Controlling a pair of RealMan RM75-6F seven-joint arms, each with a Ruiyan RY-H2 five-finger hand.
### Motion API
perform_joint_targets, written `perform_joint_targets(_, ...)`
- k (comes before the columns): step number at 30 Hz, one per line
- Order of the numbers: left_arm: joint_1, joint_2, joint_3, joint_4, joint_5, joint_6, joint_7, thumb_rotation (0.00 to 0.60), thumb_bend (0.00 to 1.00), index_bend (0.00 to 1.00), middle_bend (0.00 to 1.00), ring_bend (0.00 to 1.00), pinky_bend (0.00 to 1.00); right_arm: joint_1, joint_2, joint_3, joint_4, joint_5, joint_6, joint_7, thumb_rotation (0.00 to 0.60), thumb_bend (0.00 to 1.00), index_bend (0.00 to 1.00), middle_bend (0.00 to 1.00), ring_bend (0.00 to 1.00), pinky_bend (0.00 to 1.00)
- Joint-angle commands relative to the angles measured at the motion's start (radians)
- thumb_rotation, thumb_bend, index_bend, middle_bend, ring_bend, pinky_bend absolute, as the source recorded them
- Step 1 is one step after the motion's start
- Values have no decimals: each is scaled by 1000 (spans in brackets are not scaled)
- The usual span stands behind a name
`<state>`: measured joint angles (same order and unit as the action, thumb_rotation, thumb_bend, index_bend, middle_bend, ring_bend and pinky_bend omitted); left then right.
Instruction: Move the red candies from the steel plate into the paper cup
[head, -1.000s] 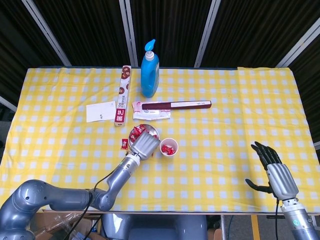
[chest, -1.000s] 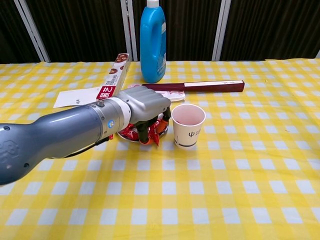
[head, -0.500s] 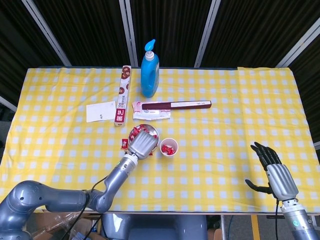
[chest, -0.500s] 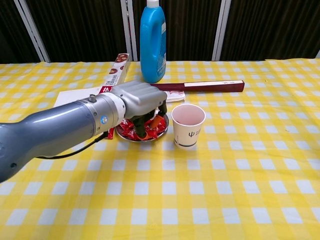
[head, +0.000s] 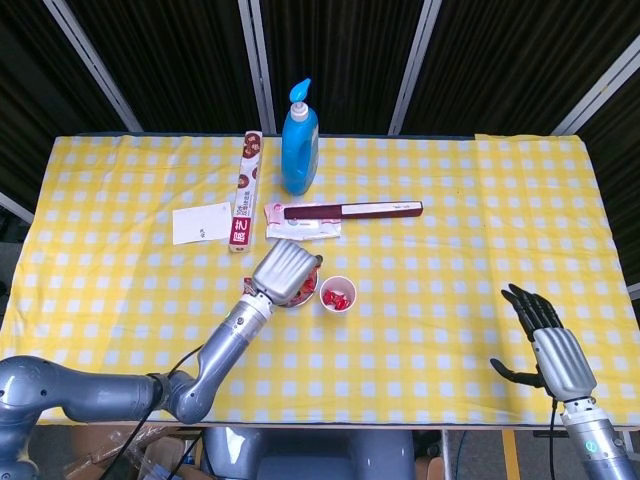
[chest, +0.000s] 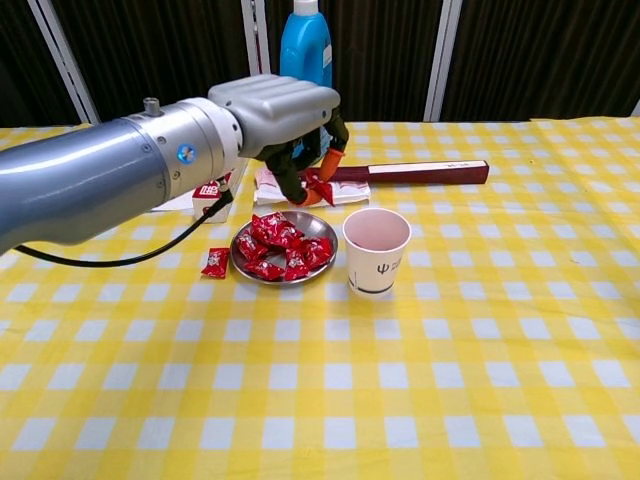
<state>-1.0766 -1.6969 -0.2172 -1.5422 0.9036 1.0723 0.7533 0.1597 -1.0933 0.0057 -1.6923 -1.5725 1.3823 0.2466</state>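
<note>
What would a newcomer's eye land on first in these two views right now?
First the big grey left hand, raised above the steel plate and pinching a red candy in its fingertips. Next the plate's pile of red candies, beside the paper cup, with one stray candy on the cloth to the plate's left. The tall blue bottle stands out behind, and the right hand waits open at the near right edge.

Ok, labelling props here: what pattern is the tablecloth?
The tablecloth is a yellow-and-white check, clearest in the chest view.
</note>
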Motion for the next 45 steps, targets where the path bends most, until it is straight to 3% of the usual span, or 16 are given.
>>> perform_joint_targets(1, -21, -28, -16, 22, -4, -15, 4, 600, 413, 573, 827, 903, 967, 0, 0, 0, 0, 0, 0, 1, 600, 277, 0, 0, 0, 0)
perform_joint_targets(8, -76, -106, -35, 77, -50, -63, 44, 600, 391, 557, 825, 902, 967, 1, 2, 1, 1, -1, -1, 11, 600, 277, 0, 0, 0, 0)
perform_joint_targets(16, -105, -159, -44, 117, -103, -60, 96, 600, 249, 467, 810, 897, 967, 1, 4, 0, 6, -9, 3, 21, 600, 278, 0, 0, 0, 0)
perform_joint_targets(30, -44, -69, -64, 36, -137, 34, 92, 600, 236, 415, 812, 896, 967, -2, 1, -1, 6, -13, 10, 12, 600, 277, 0, 0, 0, 0)
perform_joint_targets(37, -9, -14, -33, 8, -253, 32, 146, 600, 236, 399, 809, 897, 967, 0, -1, -2, 5, -11, 5, 5, 600, 277, 0, 0, 0, 0)
perform_joint_targets(45, -26, -38, -4, 41, -395, -3, 222, 600, 223, 374, 795, 896, 967, 1, 0, -1, 4, -9, 2, 5, 600, 277, 0, 0, 0, 0)
